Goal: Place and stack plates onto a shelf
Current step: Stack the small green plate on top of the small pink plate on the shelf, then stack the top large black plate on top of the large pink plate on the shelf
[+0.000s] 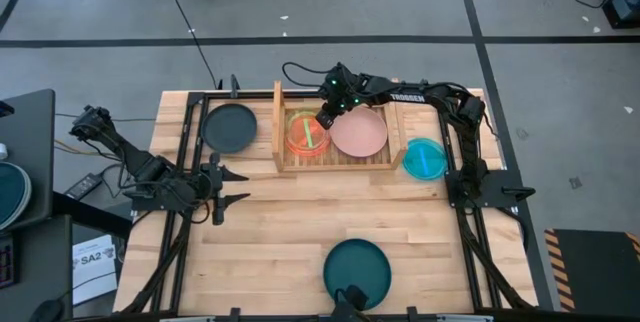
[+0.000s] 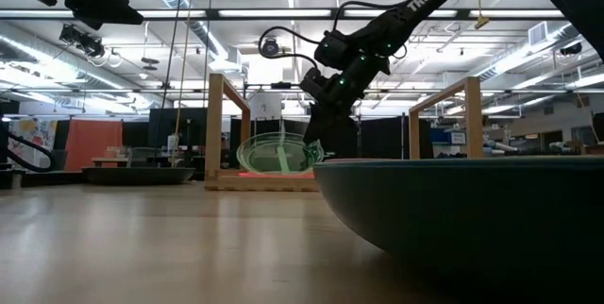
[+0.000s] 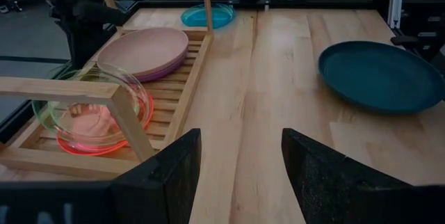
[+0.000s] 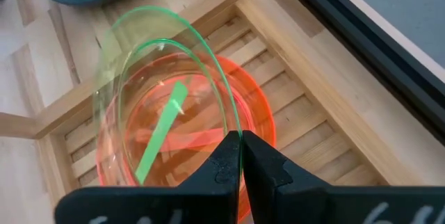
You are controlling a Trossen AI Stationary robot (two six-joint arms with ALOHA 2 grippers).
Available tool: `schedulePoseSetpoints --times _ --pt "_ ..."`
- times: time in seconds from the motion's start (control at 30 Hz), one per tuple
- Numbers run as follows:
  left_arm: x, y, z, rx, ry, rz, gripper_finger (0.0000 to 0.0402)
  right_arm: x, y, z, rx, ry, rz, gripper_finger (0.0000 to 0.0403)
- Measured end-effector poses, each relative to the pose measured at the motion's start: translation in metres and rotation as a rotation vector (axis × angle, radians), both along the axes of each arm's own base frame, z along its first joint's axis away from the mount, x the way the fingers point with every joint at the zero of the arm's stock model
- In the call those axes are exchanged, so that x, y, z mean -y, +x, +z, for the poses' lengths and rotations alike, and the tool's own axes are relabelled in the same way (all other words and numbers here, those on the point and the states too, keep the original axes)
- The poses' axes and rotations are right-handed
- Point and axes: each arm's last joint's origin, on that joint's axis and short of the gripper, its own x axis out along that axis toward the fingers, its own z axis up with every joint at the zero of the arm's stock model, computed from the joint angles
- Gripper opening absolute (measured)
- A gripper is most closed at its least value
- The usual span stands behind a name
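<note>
The wooden slat shelf (image 1: 338,158) stands at the table's far middle. In its left half lies a translucent orange plate (image 4: 250,92). Over it my right gripper (image 4: 240,140) is shut on a tilted translucent green plate (image 4: 167,78), which also shows in the low view (image 2: 274,153). A pink plate (image 1: 360,134) tops a stack in the shelf's right half. A cyan plate (image 1: 425,159) lies right of the shelf, a dark plate (image 1: 230,127) left of it, and a teal plate (image 1: 357,270) near the front edge. My left gripper (image 1: 238,187) waits open at the table's left. My right gripper pinches the green plate's rim (image 4: 224,123) between its two shut fingers, on the side nearest the pink stack. The fingers slant down from the far right. The plate hangs tilted over the orange plate; whether its lower side touches the orange plate, I cannot tell.
The shelf's two upright side boards (image 2: 215,125) (image 2: 472,120) stand at its ends. A black frame rail (image 1: 300,95) runs along the table's far edge. Bare tabletop (image 1: 330,207) lies between the shelf and the teal plate.
</note>
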Motion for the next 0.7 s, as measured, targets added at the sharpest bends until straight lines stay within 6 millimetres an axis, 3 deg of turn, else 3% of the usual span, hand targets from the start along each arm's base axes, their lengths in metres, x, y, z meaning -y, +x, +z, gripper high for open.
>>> schedulePoseSetpoints --times 0.3,0.7 --pt "0.0000 0.0000 0.0000 0.000 0.000 0.001 0.0206 -0.0001 0.0000 0.0002 0.002 0.002 0.002 0.0038" --pt "-0.0001 0.0000 0.0001 0.001 0.001 0.003 0.0206 -0.0020 0.0011 0.0003 0.002 0.002 0.006 0.0139"
